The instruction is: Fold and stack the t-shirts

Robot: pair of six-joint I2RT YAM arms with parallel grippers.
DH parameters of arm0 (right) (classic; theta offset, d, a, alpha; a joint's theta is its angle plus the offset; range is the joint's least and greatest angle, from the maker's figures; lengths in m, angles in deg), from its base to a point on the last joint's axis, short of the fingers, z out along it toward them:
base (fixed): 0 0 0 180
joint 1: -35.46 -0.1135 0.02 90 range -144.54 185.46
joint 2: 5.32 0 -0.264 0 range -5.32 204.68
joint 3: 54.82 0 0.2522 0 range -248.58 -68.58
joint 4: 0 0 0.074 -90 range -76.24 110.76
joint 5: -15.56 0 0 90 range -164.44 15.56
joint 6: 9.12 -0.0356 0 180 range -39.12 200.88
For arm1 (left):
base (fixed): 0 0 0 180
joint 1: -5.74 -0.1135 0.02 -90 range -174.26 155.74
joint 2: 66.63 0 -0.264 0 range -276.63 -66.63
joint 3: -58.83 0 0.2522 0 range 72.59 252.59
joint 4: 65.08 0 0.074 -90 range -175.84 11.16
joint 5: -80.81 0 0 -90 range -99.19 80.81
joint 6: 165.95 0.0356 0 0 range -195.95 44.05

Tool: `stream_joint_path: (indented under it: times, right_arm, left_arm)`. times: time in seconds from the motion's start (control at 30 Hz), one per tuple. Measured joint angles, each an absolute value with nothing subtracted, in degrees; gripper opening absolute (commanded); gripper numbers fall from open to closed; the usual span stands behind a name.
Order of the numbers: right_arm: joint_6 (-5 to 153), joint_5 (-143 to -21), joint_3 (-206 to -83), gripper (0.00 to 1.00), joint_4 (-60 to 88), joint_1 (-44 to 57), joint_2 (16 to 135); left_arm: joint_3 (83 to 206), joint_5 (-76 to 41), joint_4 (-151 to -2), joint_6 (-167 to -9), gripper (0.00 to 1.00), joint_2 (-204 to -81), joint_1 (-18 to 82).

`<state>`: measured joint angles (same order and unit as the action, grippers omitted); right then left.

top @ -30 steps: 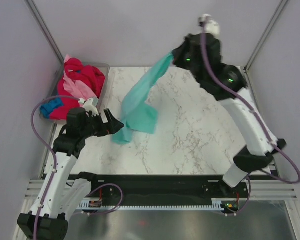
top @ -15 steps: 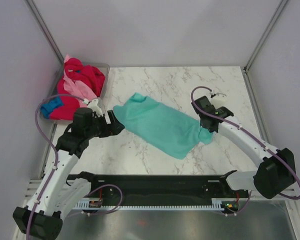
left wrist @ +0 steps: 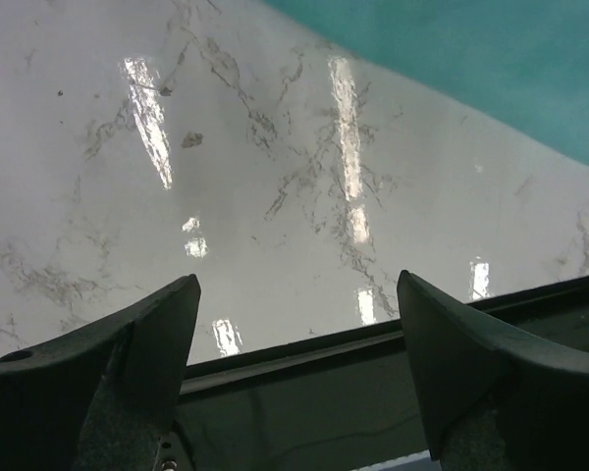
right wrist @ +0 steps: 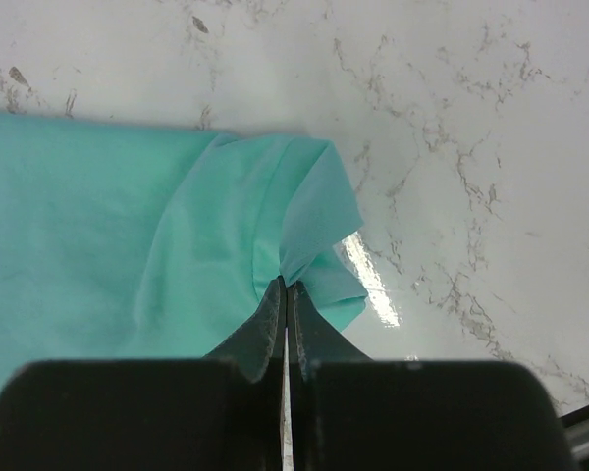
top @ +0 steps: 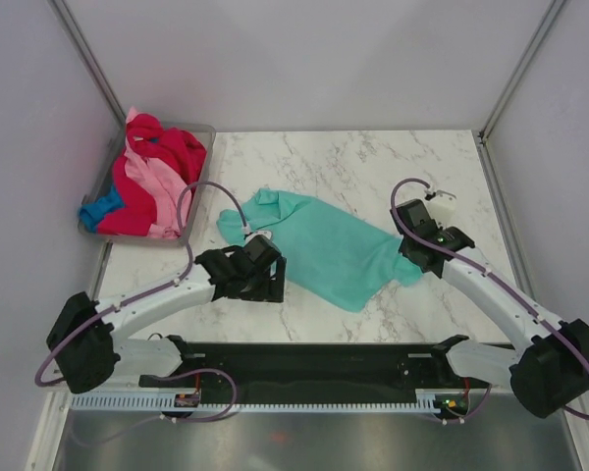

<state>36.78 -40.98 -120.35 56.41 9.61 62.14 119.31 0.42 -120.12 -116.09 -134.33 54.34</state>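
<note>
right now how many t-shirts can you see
4. The teal t-shirt lies spread on the marble table; the red t-shirt, pink t-shirt and blue t-shirt are heaped in the grey tub at the far left. More may be buried in that heap.

Teal t-shirt (top: 324, 247) spread flat, lying diagonally across marble table (top: 373, 162), from far-left end to near-right. Right gripper (top: 417, 260) at tee's right end, cloth gathered into bunch at its tip. Left gripper (top: 270, 273) low over table, just beside tee's near-left edge (contact with cloth unclear from above, finger spread likewise). Grey tub (top: 208, 142) at far-left corner, heaped full: red t-shirt (top: 177, 152) on top, pink t-shirt (top: 147, 182) draped across it, blue t-shirt (top: 100, 208) spilling over left rim.
</note>
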Motion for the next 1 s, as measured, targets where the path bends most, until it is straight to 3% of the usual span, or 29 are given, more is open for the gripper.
stream_joint_path:
  times: [0.13,0.27,0.4,0.57,0.83,1.0]
  right_arm:
    - [38.9,-43.9,-118.7,0.0,55.2,9.6,58.1]
    - [42.7,-52.4,-122.5,0.0,54.2,9.8,53.3]
    - [46.7,-59.9,-145.0,0.0,54.9,9.8,54.5]
    - [51.8,-69.7,-178.1,0.0,43.6,9.7,58.8]
    - [55.9,-74.7,-194.5,0.0,37.2,9.7,61.2]
    - [58.9,-73.9,-195.0,0.0,41.3,9.7,67.0]
  left_arm:
    - [120.8,4.0,-119.7,-117.7,0.95,-142.0,55.0]
    - [124.3,6.8,-119.8,-117.6,0.95,-141.6,54.7]
    - [130.7,8.1,-119.7,-116.9,0.92,-138.0,54.6]
    - [133.9,8.5,-119.3,-116.7,0.89,-130.9,54.6]
    - [132.8,5.3,-119.4,-116.3,0.83,-124.6,55.4]
    - [132.2,2.5,-117.7,-114.3,0.89,-129.0,61.7]
